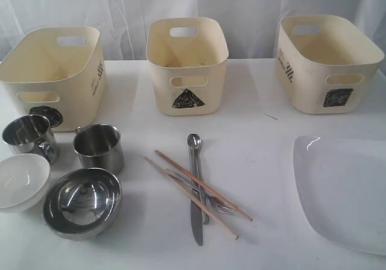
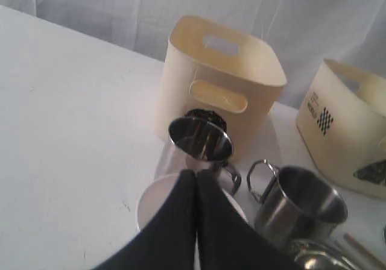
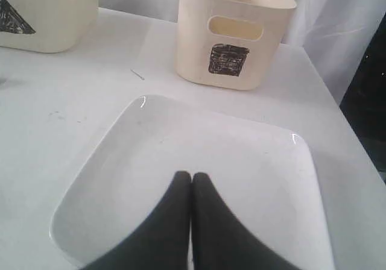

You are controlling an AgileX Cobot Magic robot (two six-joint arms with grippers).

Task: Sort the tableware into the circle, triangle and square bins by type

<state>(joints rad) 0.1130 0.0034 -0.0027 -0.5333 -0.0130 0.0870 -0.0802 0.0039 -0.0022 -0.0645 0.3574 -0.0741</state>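
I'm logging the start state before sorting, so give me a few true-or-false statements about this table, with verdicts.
1. The chopsticks cross the knife. True.
2. The triangle bin stands between the other two bins. True.
3. The white plate sits inside the square bin. False: it lies flat on the table, outside any bin.
4. Both tools are open. False: the left tool and right tool are shut, holding nothing.

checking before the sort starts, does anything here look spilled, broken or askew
Nothing looks spilled or broken. The one untidy spot is in the middle: the two wooden chopsticks lie slanted across the steel spoon, steel fork and steel knife, so the cutlery forms one overlapping heap.
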